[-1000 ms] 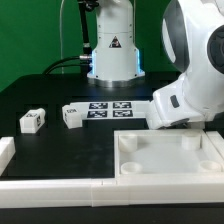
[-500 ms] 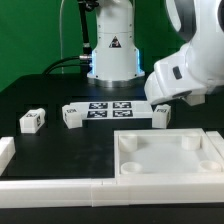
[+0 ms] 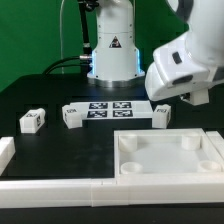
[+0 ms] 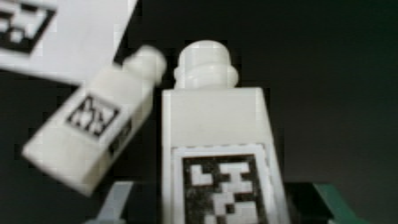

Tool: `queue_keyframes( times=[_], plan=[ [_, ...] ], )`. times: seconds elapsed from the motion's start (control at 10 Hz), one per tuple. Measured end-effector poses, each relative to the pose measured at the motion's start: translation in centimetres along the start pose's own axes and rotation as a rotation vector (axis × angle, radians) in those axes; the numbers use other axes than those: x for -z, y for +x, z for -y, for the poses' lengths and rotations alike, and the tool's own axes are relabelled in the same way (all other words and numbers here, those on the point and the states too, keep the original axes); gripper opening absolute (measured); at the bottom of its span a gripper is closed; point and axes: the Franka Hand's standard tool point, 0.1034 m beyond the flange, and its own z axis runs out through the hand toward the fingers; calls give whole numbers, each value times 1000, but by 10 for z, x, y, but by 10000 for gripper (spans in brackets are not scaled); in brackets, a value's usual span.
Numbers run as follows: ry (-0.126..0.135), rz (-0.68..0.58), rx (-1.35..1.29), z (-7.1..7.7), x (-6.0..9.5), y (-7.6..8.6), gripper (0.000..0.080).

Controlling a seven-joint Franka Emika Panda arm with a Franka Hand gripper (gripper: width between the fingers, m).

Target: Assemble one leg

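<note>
White plastic fills the wrist view: the leg (image 4: 217,120) runs lengthwise down the middle, its round peg end away from the camera and a black-and-white tag on its near face. Its near end lies between the two dark fingers of the tool (image 4: 221,205). The tool is pinching the leg. A second leg (image 4: 103,120) lies tilted just beside it, with a corner of the marker board (image 4: 54,35) beyond. In the exterior view the white arm (image 3: 185,62) hangs over the black table (image 3: 60,145) on the exterior view's right and hides the tool. Under it a tagged block (image 3: 160,113) rests just beside the marker board's end. A middle block (image 3: 72,116) and a far block (image 3: 32,121) lie towards the exterior view's left. A square tray (image 3: 165,160) and a long bar (image 3: 50,187) lie nearer the camera.
</note>
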Motion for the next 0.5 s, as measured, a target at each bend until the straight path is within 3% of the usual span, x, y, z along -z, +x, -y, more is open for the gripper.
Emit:
queue_keyframes(
  times=[0.1, 0.2, 0.4, 0.5],
  plan=[
    [-11, -54, -4, -2, 0, -3, 291],
    [-24, -124, -8, -8, 10, -3, 291],
    [-50, -314, -2, -22, 42, -6, 291],
    [-65, -410, -4, -27, 50, -6, 291]
  ],
)
